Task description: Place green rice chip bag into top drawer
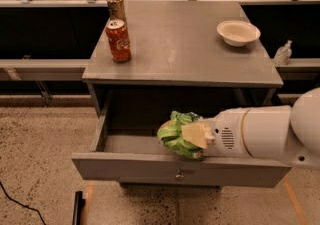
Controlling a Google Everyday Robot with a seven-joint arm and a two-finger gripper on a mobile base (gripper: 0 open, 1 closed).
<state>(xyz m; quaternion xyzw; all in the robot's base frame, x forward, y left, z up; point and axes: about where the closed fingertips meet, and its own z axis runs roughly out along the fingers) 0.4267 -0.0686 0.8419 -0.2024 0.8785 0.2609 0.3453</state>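
Note:
The green rice chip bag is crinkled and light green. My gripper is shut on it and holds it just above the open top drawer, just behind the front panel, at the middle. The drawer is pulled out, and its small round knob shows on the grey front. My white arm reaches in from the right and hides the drawer's right part.
A red soda can and a brownish can stand at the left of the cabinet top. A white bowl sits at its back right. A small bottle stands on a ledge to the right. A black cable lies on the floor.

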